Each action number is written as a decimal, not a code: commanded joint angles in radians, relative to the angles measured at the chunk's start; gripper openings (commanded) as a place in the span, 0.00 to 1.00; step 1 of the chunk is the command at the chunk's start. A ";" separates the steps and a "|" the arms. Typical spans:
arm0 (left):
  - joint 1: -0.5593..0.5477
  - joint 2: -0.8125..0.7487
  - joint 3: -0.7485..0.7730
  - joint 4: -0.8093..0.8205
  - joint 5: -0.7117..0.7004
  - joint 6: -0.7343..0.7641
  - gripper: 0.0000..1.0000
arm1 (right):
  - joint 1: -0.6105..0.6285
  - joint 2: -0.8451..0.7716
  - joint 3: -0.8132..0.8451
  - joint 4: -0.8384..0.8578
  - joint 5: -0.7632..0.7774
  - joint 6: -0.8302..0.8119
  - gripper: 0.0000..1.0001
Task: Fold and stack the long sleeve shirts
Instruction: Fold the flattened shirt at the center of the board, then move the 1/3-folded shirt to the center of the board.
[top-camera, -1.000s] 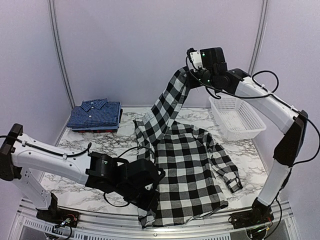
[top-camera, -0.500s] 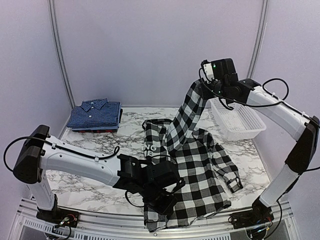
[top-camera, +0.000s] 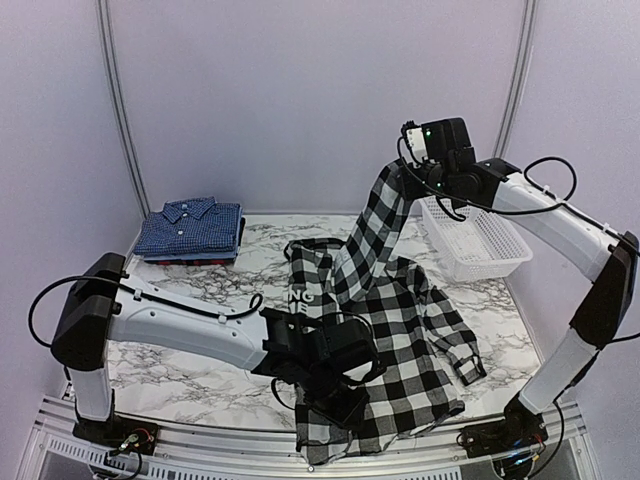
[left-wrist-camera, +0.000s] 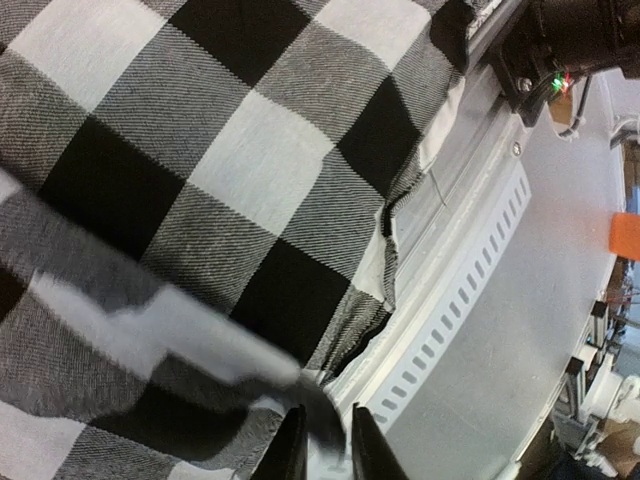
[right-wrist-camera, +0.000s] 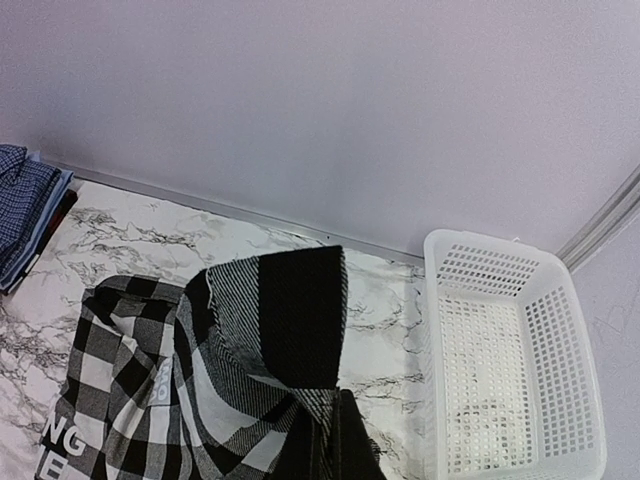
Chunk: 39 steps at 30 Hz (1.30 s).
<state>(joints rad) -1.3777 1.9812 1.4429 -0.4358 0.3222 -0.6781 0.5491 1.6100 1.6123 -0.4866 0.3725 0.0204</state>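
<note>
one checked shirt (top-camera: 400, 340) | right fingers (right-wrist-camera: 352, 452) pinch its sleeve aloft | left fingers (left-wrist-camera: 368, 455): cannot tell | basket (top-camera: 490, 268) contents unclear

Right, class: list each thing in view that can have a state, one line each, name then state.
checked shirt: partly spread on the table, one part raised
blue shirts: folded, stacked
basket: upright, looks empty
right jaws: shut on the checked shirt, held high
left jaws: low at the checked shirt's near hem; open or shut unclear
</note>
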 joint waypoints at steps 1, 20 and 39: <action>0.005 0.015 0.029 -0.018 0.022 0.022 0.27 | -0.008 -0.019 0.006 -0.004 0.019 0.033 0.00; 0.474 -0.169 0.071 0.005 -0.237 0.116 0.27 | -0.008 -0.122 -0.077 0.043 -0.021 0.094 0.00; 0.803 0.508 0.620 0.045 -0.090 0.095 0.00 | -0.006 -0.216 -0.196 0.085 -0.039 0.133 0.00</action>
<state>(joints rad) -0.6106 2.4012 1.9816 -0.3882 0.1497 -0.5747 0.5491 1.3968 1.4231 -0.4500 0.3042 0.1535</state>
